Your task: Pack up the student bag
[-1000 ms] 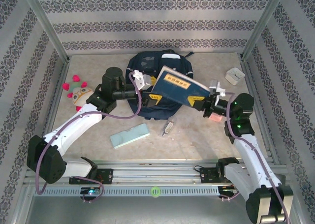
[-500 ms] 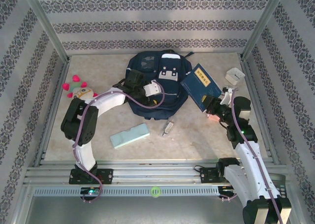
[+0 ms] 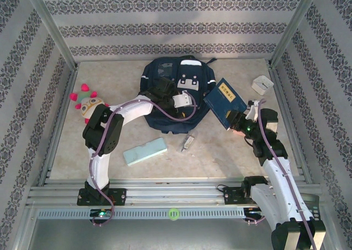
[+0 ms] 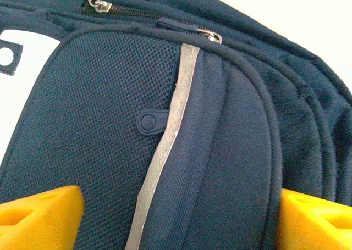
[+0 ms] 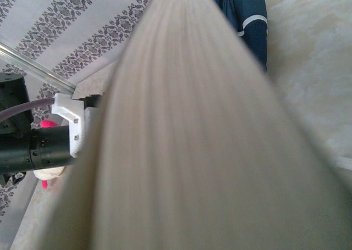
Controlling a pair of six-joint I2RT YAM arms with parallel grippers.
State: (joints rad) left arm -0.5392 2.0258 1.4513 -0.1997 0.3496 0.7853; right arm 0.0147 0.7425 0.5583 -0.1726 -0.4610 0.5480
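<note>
Bench (image 3: 220, 156): pale, walled in on three sides. Loose items are spread across it.

Student bag (image 3: 173, 96): lies flat at far centre, front face up. In the left wrist view the front pocket (image 4: 220, 151), its grey reflective stripe (image 4: 165, 145) and two zip pulls (image 4: 212, 37) show. The zips look closed there. I cannot tell from the top view whether the main compartment is open.

Blue book (image 3: 224, 99): held off the bench just right of the bag, tilted, cover up. Its page edge (image 5: 181, 140) runs across the right wrist view.

Right claw (image 3: 237, 123): pinching the book at its near corner.

Left claw (image 3: 186, 100): over the bag's front, jaws spread. The yellow fingertips (image 4: 38, 217) straddle the pocket and nothing is gripped.

Other items, all apart from the bag:
- plush toy (image 3: 89, 103) at far left
- teal block (image 3: 144, 150) near centre
- white box (image 3: 262, 84) at far right
- small metallic piece (image 3: 188, 143) on the near side of the bag

Step in hand, my judgement: get the bag open so the book can go in.
- The left claw should take a zip pull or one layer of fabric at the opening, not the whole pocket.
- Lift that layer and hold it up to make a mouth.
- The right arm should keep the book clear until the mouth is wide, then enter spine or narrow edge first, in line with the opening.
- Risk: a corner pinch lets the book swing.
</note>
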